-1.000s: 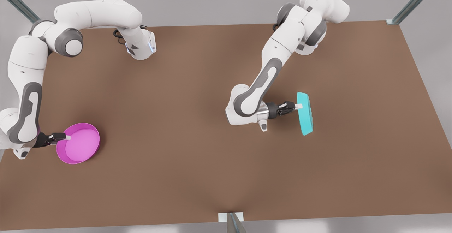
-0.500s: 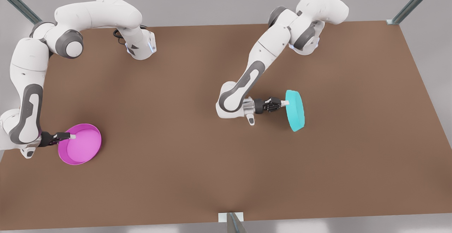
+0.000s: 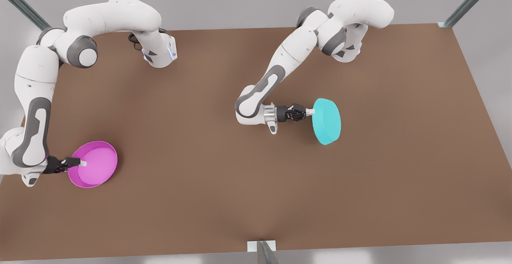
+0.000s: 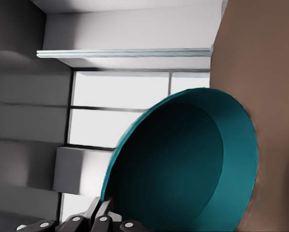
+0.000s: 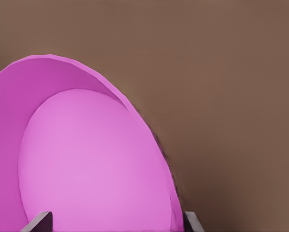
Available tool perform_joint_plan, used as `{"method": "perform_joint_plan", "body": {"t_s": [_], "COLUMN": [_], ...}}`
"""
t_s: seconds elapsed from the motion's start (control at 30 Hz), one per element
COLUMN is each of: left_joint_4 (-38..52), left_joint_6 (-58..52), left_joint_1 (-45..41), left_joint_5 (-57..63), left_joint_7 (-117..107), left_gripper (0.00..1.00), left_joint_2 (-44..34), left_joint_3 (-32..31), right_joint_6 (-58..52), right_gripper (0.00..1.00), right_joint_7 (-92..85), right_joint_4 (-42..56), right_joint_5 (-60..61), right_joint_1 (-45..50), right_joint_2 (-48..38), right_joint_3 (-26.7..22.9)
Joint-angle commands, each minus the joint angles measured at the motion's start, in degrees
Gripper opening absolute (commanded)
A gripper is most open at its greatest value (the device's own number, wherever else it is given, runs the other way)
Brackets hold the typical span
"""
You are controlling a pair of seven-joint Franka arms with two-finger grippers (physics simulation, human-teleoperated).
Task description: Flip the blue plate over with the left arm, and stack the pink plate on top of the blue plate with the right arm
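Note:
The blue plate (image 3: pixel 327 121) hangs tilted above the table at the front view's centre right, its flat underside turned toward the front camera. My left gripper (image 3: pixel 310 112) is shut on its rim from the front view's left. The left wrist view looks into the plate's hollow (image 4: pixel 183 164), with the left gripper (image 4: pixel 103 212) clamped on the rim. The pink plate (image 3: pixel 96 165) is at the front view's lower left, hollow side up and slightly tilted. My right gripper (image 3: pixel 81 163) is open around its near rim. In the right wrist view the pink plate (image 5: pixel 86 159) lies just ahead of the fingertips (image 5: pixel 40 220).
The brown table (image 3: pixel 224 184) stretches wide between the two plates. Metal frame posts stand at the far corners (image 3: pixel 468 2) and a bracket (image 3: pixel 262 248) sits at the middle of the near edge. The arm bases stand along the far edge.
The left gripper has moved toward the front view's left and rolled the blue plate from edge-on to underside showing. The right gripper and pink plate have shifted slightly rightward.

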Motion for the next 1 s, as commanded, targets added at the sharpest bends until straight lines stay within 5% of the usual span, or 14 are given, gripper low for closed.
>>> {"method": "perform_joint_plan", "body": {"t_s": [0.0,0.03,0.07,0.1,0.17,0.97], "left_joint_4": [0.0,0.0,0.0,0.0,0.0,6.9], "left_joint_6": [0.0,0.0,0.1,0.2,0.4,-1.9], "left_joint_1": [0.0,0.0,-0.1,-0.1,-0.4,-12.3], "left_joint_5": [-0.9,-1.0,-1.0,-1.0,-1.0,-7.6], "left_joint_7": [-0.1,-0.1,-0.1,-0.2,-1.3,-1.3], "left_gripper": [0.21,0.21,0.34,0.74,0.82,0.81], "left_joint_2": [0.0,0.0,0.0,0.5,0.6,1.7], "left_joint_3": [0.0,0.0,0.0,0.0,0.0,-1.4], "right_joint_6": [0.0,0.0,0.4,0.4,0.4,0.4], "right_gripper": [1.00,1.00,1.00,1.00,1.00,1.00], "right_joint_7": [0.0,0.0,0.0,0.0,0.0,0.3], "right_joint_4": [0.0,0.0,0.0,-0.2,-0.5,-4.3], "right_joint_5": [0.0,0.0,0.0,0.0,-0.1,1.1], "right_joint_1": [0.0,0.4,0.4,0.3,0.3,2.0], "right_joint_2": [0.0,0.0,0.0,0.0,0.0,-1.1], "right_joint_3": [0.0,0.0,0.0,0.0,-0.1,0.1]}}
